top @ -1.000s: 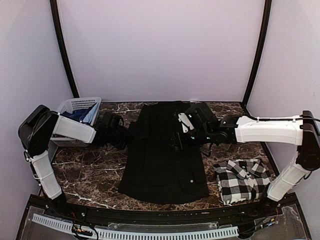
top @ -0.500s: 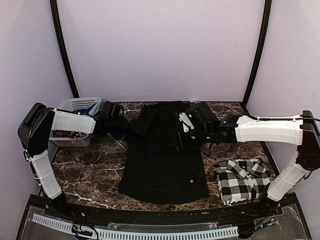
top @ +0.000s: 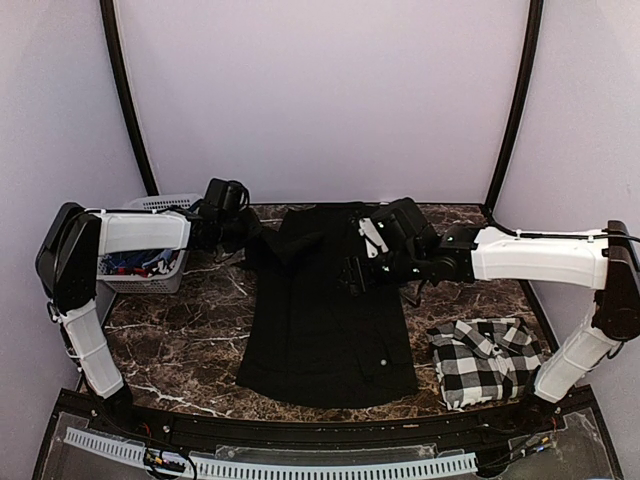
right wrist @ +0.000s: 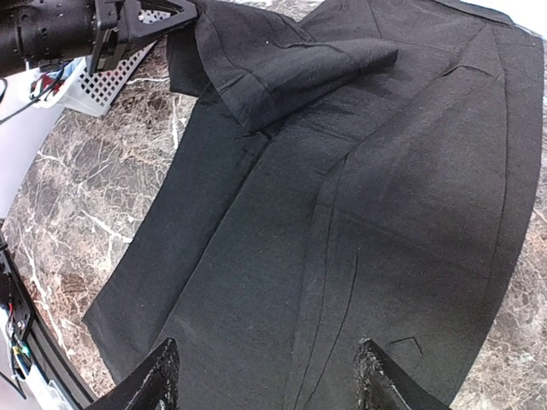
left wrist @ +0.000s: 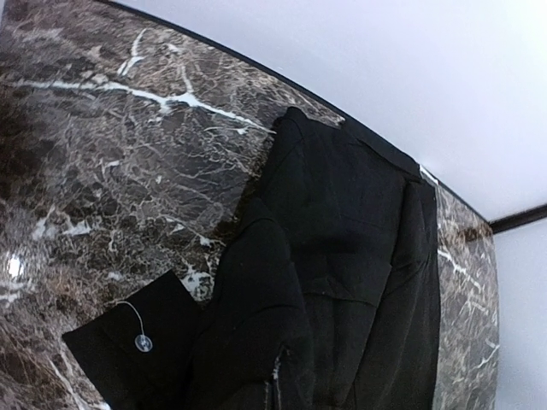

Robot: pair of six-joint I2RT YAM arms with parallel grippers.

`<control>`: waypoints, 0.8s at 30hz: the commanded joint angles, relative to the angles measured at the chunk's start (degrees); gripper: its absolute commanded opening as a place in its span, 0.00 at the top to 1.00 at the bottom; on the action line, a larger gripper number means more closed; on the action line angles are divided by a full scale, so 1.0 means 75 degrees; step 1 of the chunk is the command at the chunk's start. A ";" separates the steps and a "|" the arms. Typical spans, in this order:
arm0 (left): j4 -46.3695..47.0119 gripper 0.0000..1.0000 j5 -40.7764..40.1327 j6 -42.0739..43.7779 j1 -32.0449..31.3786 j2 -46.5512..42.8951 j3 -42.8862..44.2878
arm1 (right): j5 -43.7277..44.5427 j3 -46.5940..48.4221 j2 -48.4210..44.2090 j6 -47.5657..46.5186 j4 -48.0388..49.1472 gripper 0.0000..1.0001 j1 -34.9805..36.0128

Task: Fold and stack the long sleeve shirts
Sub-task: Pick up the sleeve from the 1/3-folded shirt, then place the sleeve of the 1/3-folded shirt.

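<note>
Marble desk [top: 180,340]: black shirt [top: 325,330] spread flat. Left hand [top: 248,232] pinches its sleeve [top: 292,246], raised; right hand [right wrist: 265,380] hovers wide-open above the shirt. Checked shirt [top: 485,362] lies folded at right.

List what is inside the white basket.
Inside the white basket, only some blue and red items show, too small to identify. The left arm crosses over the opening and covers the rest.
</note>
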 commanded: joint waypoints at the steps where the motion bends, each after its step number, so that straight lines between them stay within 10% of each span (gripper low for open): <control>1: 0.0356 1.00 0.0440 0.1789 -0.0105 -0.0225 0.0377 | 0.0198 0.0251 0.0041 0.0100 0.0023 0.33 -0.0089; 17: -0.1534 1.00 0.3615 0.4809 -0.1153 0.0278 0.0861 | 0.0831 0.0388 0.0004 0.0546 0.0072 0.34 -0.0105; 24: -0.2036 0.60 0.3311 0.4171 -0.1208 -0.0086 0.0419 | 0.0849 0.0229 -0.0056 0.0668 0.0103 0.33 -0.0099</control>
